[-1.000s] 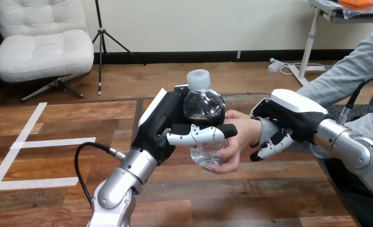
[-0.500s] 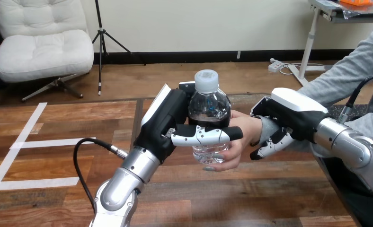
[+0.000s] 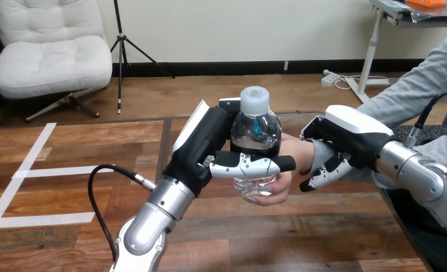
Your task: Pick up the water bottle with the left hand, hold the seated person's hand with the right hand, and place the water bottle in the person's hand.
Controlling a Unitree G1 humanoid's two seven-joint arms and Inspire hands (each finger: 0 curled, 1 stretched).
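Observation:
A clear water bottle (image 3: 255, 127) with a white cap stands upright above the table's middle. My left hand (image 3: 210, 144) is shut on it, thumb across its front. The person's hand (image 3: 278, 181) comes in from the right and cups the bottle's lower part from below and behind. My right hand (image 3: 346, 141) is curled round the person's wrist (image 3: 315, 156) just right of the bottle, its fingers hooked under the grey sleeve's end.
The wooden table (image 3: 68, 170) has white tape strips (image 3: 62, 171) on its left part. The person's grey-sleeved forearm (image 3: 414, 85) stretches away to the upper right.
My left hand has tilted the bottle a little to the right in the person's hand. My right hand has stayed in place on the wrist.

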